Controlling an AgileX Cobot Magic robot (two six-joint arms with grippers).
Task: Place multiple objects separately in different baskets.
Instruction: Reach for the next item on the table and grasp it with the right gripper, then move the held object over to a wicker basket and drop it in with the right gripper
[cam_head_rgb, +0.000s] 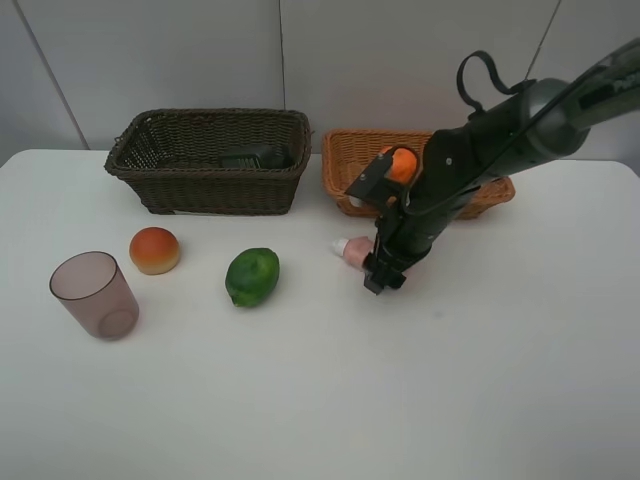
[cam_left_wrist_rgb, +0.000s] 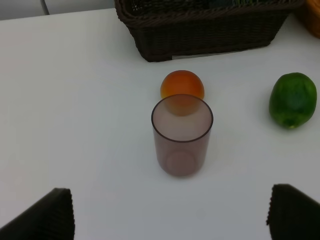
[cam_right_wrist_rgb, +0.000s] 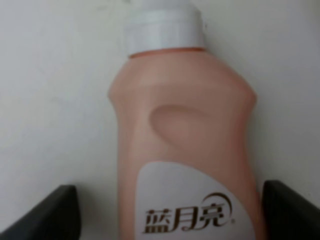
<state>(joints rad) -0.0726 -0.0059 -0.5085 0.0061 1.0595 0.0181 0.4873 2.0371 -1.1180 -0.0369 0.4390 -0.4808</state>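
Observation:
The pink white-capped bottle (cam_head_rgb: 352, 250) lies on the white table in front of the light tan basket (cam_head_rgb: 345, 160). My right gripper (cam_head_rgb: 385, 268) is low over it, open, one finger on each side of the bottle (cam_right_wrist_rgb: 185, 130). An orange (cam_head_rgb: 402, 165) lies in the tan basket. The black bottle (cam_head_rgb: 255, 157) lies in the dark brown basket (cam_head_rgb: 210, 190). The lime (cam_head_rgb: 252, 276), red-orange fruit (cam_head_rgb: 154, 250) and purplish cup (cam_head_rgb: 95, 293) stand on the table at the left. My left gripper (cam_left_wrist_rgb: 170, 210) is open and empty, short of the cup (cam_left_wrist_rgb: 182, 135).
In the left wrist view the fruit (cam_left_wrist_rgb: 182, 84) is right behind the cup, the lime (cam_left_wrist_rgb: 292, 99) off to one side, the dark basket (cam_left_wrist_rgb: 200, 32) beyond. The right arm (cam_head_rgb: 480, 140) reaches across the tan basket. A grey wall stands behind the table.

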